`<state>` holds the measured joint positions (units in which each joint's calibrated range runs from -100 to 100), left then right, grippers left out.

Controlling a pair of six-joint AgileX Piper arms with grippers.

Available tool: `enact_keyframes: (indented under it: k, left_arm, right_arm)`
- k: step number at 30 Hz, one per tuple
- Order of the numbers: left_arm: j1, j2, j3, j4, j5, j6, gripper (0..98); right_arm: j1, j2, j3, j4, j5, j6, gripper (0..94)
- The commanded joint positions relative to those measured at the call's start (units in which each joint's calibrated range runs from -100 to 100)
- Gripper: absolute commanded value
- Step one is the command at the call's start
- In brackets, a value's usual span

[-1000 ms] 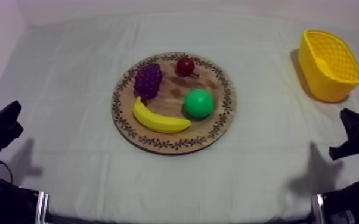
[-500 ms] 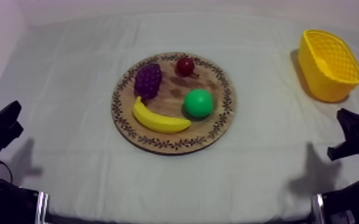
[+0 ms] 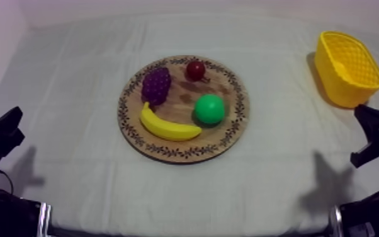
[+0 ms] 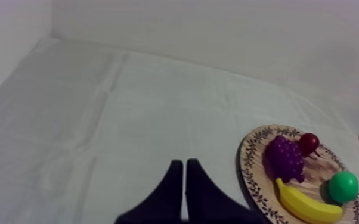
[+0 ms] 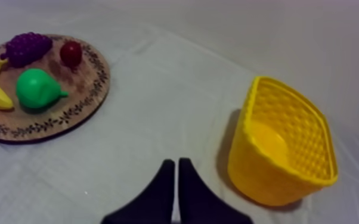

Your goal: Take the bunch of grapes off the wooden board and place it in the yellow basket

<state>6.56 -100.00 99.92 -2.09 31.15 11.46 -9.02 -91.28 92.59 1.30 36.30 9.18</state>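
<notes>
A purple bunch of grapes (image 3: 156, 84) lies on the round wooden board (image 3: 233, 129) at its upper left, also seen as grapes (image 4: 285, 158) and grapes (image 5: 25, 47) on the board (image 5: 92, 83). The yellow basket (image 3: 346, 68) stands at the far right, empty, and close ahead as basket (image 5: 283, 149). My left gripper (image 3: 6, 129) rests low at the left, fingers together as a wedge (image 4: 183, 184). My right gripper (image 3: 371, 129) hovers just below the basket, shut as a wedge (image 5: 175, 184).
On the board with the grapes lie a yellow banana (image 3: 167, 128), a green pear (image 3: 209, 108) and a small red fruit (image 3: 196, 69). Bare cloth runs between the board and the basket.
My right gripper has risen and moved slightly toward the basket; its shadow on the cloth has shifted. The left arm and the fruit have not moved.
</notes>
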Motion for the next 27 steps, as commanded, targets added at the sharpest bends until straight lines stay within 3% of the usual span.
enact_keyframes:
  k: [1, 14, 27]
  left_arm:
    - [0.0, 0.0, 0.0, 0.01, 0.0, 0.0, 0.1]
    - [0.0, 0.0, 0.0, 0.01, 0.0, 0.0, 0.1]
    - [0.0, 0.0, 0.0, 0.01, 0.0, 0.0, 0.1]
  right_arm:
    - [-1.3, 3.3, -2.8, 0.7, -0.7, -0.8, 0.3]
    - [-5.1, 27.4, -27.5, 0.6, 0.7, -3.1, 0.4]
    - [-9.2, 52.2, -54.6, 3.4, 5.4, -7.3, 0.5]
